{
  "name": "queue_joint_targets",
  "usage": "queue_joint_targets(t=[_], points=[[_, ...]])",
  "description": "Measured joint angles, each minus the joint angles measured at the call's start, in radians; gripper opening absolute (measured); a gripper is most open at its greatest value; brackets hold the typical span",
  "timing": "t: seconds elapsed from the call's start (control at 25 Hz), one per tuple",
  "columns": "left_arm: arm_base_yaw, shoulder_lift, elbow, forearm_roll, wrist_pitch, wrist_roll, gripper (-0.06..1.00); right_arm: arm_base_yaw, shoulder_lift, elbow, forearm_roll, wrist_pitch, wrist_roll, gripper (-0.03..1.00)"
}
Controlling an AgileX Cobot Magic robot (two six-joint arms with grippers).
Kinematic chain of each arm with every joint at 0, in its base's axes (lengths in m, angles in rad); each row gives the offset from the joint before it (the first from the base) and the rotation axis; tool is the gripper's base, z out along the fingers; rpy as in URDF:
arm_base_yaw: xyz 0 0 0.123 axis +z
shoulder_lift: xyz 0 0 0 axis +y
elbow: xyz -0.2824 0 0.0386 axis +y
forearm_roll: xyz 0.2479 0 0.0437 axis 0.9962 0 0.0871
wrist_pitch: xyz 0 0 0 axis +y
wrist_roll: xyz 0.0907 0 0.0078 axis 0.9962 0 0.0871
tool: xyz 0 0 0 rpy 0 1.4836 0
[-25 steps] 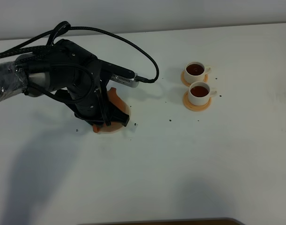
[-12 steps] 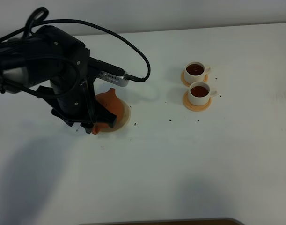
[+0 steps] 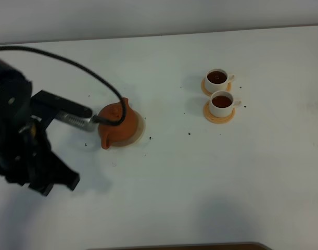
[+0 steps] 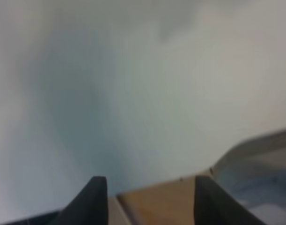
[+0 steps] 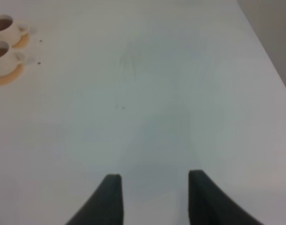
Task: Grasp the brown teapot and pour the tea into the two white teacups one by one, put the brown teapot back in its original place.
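No readable text, label, brand, number or sign anywhere in these views.

Blurred wrist views, cropped arm, half-hidden disc.

Left wrist view smeared throughout; only the tips of the left gripper (image 4: 146, 199) inside the frame, the surfaces beyond too soft to name. Left arm (image 3: 23, 151) cut by the exterior view's left edge. Pale disc (image 3: 139, 130) mostly covered by the brown teapot (image 3: 117, 124). Far teacup (image 5: 7, 27) clipped at the right wrist view's edge.
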Motion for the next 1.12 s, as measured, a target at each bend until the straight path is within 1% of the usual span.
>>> queue_joint_targets(t=[0.12,0.4,0.48,0.6,0.72,0.76,0.84,1.08,1.12], points=[[0.0,-0.144,0.141,0.003,0.0,-0.001,0.46,0.0,0.0,0.0,0.0,0.0,0.0,0.36],[0.0,-0.443,0.384,-0.007,-0.013,-0.004,0.46,0.0,0.0,0.0,0.0,0.0,0.0,0.36],[0.0,-0.499,0.43,-0.023,-0.044,-0.005,0.46,0.0,0.0,0.0,0.0,0.0,0.0,0.36],[0.0,-0.549,0.467,-0.026,-0.094,-0.005,0.46,0.0,0.0,0.0,0.0,0.0,0.0,0.36],[0.003,-0.58,0.475,-0.026,-0.11,-0.005,0.46,0.0,0.0,0.0,0.0,0.0,0.0,0.36],[0.014,-0.584,0.475,-0.028,-0.111,-0.005,0.46,0.0,0.0,0.0,0.0,0.0,0.0,0.36],[0.062,-0.588,0.475,-0.029,-0.111,-0.004,0.46,0.0,0.0,0.0,0.0,0.0,0.0,0.36],[0.312,-0.597,0.475,-0.088,-0.117,0.078,0.46,0.0,0.0,0.0,0.0,0.0,0.0,0.36],[0.342,-0.605,0.475,-0.102,-0.117,0.095,0.46,0.0,0.0,0.0,0.0,0.0,0.0,0.36]])
